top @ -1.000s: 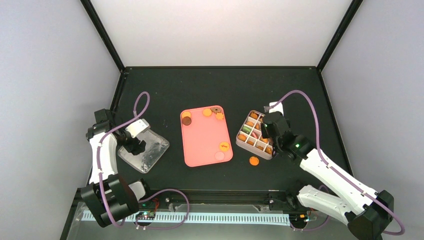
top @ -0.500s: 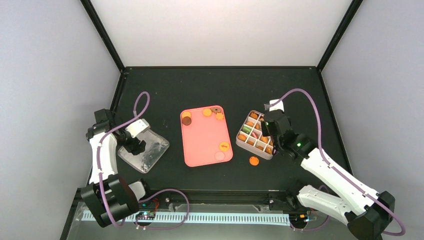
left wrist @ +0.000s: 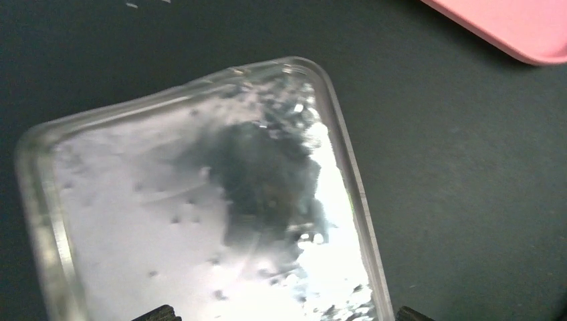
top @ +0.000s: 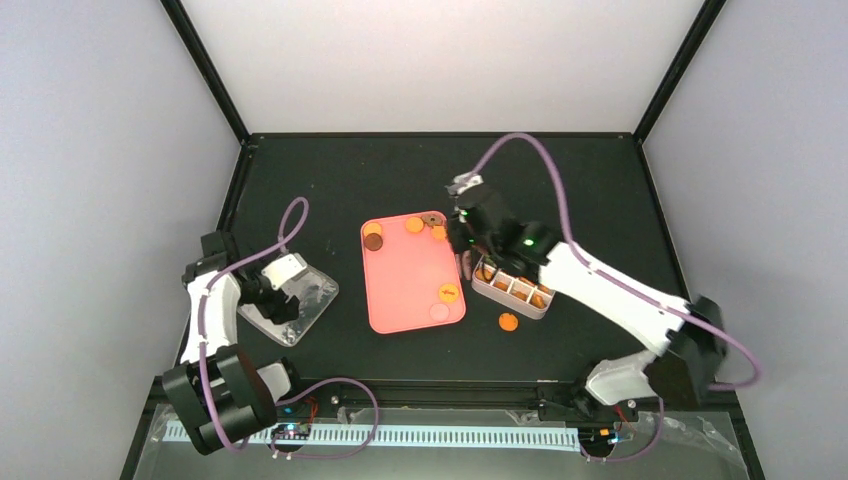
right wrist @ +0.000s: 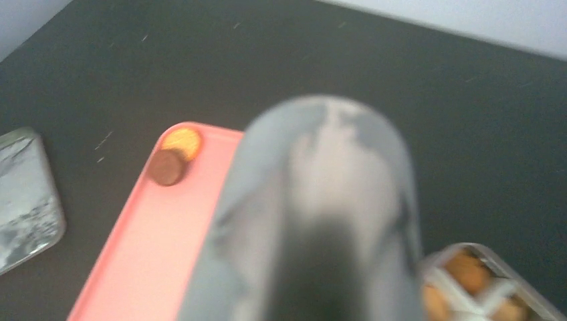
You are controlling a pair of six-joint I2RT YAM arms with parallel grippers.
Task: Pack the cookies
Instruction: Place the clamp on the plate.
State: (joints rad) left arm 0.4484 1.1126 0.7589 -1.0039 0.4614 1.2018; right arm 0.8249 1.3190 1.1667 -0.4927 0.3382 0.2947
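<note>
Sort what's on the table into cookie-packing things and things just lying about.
Job: cookies, pink tray, divided box, stray orange cookie beside the box, clear plastic lid at the left with nothing on it.
Lying about: nothing.

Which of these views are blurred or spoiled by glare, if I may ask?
Right wrist view: a grey, out-of-focus shape fills the middle, and the pink tray and cookies look soft. Left wrist view: bright glare on the clear plastic lid. Top view: sharp except for the moving right arm, evenly lit.
</note>
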